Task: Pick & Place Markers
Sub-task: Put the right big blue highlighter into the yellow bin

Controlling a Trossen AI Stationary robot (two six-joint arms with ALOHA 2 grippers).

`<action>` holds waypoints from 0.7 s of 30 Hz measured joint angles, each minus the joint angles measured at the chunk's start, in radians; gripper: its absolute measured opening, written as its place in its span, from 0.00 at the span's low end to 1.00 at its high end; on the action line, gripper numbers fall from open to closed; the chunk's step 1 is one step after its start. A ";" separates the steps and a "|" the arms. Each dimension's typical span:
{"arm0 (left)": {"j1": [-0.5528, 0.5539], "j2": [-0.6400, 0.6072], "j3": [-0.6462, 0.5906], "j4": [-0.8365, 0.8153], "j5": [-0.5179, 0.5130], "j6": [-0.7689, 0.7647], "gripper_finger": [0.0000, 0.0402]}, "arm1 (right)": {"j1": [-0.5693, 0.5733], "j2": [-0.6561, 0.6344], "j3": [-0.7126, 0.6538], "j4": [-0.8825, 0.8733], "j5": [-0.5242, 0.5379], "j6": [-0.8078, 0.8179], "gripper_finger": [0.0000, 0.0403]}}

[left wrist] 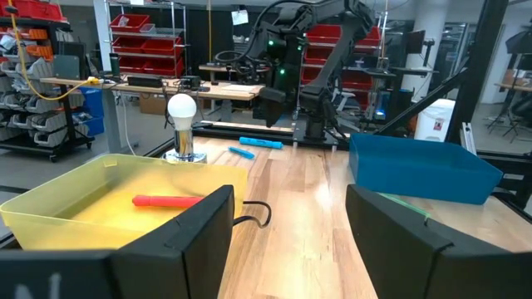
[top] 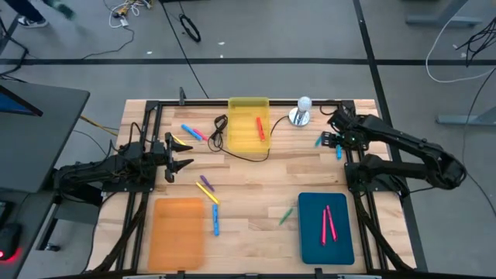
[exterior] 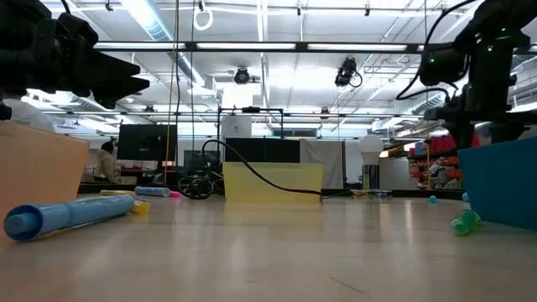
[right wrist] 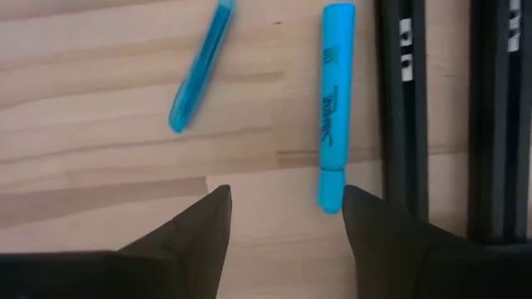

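From above, the right gripper [top: 332, 140] is seen over two blue markers [top: 338, 149] near the table's [top: 256, 186] right rail; the left gripper [top: 180, 154] waits, empty. In the right wrist view, parted, empty fingers [right wrist: 199, 228] hang above both markers [right wrist: 333, 112]. In the left wrist view, fingers [left wrist: 195, 232] are spread.

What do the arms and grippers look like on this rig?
Both arms are dark, jointed and bulky. The left gripper and right gripper each have two black, wedge-shaped fingers. Green indicator lights glow on the right arm's wrist.
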 joint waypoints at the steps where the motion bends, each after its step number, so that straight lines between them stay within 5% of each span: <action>1: 0.000 0.000 0.000 0.000 0.000 0.000 0.59 | -0.010 0.000 0.000 -0.001 0.000 -0.005 0.56; 21: 0.000 0.000 0.000 0.000 0.000 0.000 0.59 | -0.149 0.164 0.000 0.074 0.043 -0.142 0.50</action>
